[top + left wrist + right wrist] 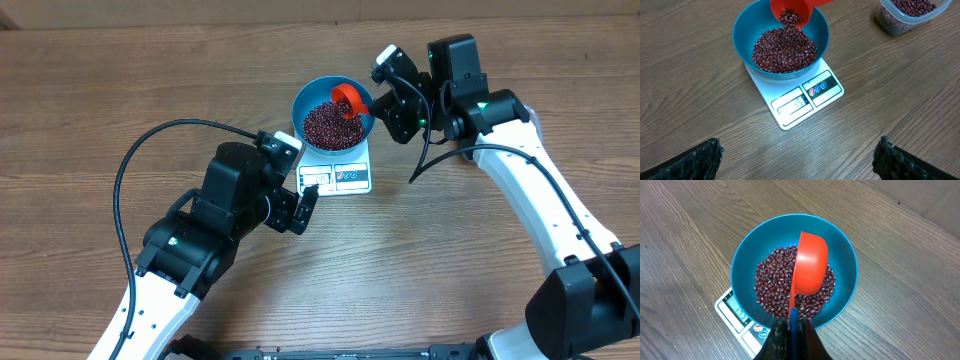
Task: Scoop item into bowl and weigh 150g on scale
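The white kitchen scale point(345, 178) sits on the wooden surface point(100, 80), about midway along its width and nearer the far edge than the near one. Its display strip faces the left arm. The bright blue bowl point(300, 100) stands on the platform, and its rim spreads about as wide as the scale. A good heap of dark red-brown beans point(785, 50) lies in the bottom of the bowl, with bare blue wall showing above it all round.

The right tool point(792, 332) is clamped tight on the handle of a red scoop point(810, 267), its two fingers pressed together around the thin stem. The scoop reaches out over the middle of the bowl, just above the heap. It is tipped mouth-down, and a small cluster of beans sits at its lip.

The left tool point(797, 162) is spread as wide as it goes and has nothing in it. It hovers above the surface on the near side of the scale, apart from it, with both fingers point(700, 160) at the bottom corners of its own camera view.

Off to one side of the bowl, apart from it, stands a clear plastic tub point(885, 20) holding more of the same beans. There are digits on the scale's display, but I can't read them from here.
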`<act>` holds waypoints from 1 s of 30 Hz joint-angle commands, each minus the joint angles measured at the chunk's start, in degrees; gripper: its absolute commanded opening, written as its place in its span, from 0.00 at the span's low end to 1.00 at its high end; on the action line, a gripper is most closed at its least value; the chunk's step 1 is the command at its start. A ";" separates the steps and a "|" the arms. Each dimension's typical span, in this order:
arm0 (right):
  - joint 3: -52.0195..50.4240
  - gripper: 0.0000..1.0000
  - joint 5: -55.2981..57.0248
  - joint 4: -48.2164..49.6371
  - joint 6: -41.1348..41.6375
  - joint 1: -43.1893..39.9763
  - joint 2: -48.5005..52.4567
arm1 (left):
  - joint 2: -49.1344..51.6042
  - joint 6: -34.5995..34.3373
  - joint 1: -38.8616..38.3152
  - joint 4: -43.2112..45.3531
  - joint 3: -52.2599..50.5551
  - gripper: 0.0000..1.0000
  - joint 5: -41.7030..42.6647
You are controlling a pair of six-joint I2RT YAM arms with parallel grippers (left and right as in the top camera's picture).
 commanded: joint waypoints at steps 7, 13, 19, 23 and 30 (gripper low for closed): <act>1.36 0.04 0.15 -3.56 -7.10 -0.07 -1.77 | 0.24 -0.55 0.28 0.15 -0.09 0.99 0.66; 1.36 0.03 0.09 -0.46 -10.36 -0.04 -1.77 | 0.24 -0.55 0.28 0.15 -0.09 0.99 0.66; 1.36 0.04 0.15 -2.16 -11.74 0.26 -1.77 | 0.24 -0.55 0.28 0.15 -0.09 0.99 0.66; 1.36 0.04 -0.42 1.33 -13.16 0.35 -1.77 | 0.24 -0.55 0.28 0.15 -0.09 0.99 0.66; 1.36 0.04 -0.92 -0.55 -15.30 0.85 -1.77 | 0.24 -0.55 0.28 0.15 -0.09 1.00 0.66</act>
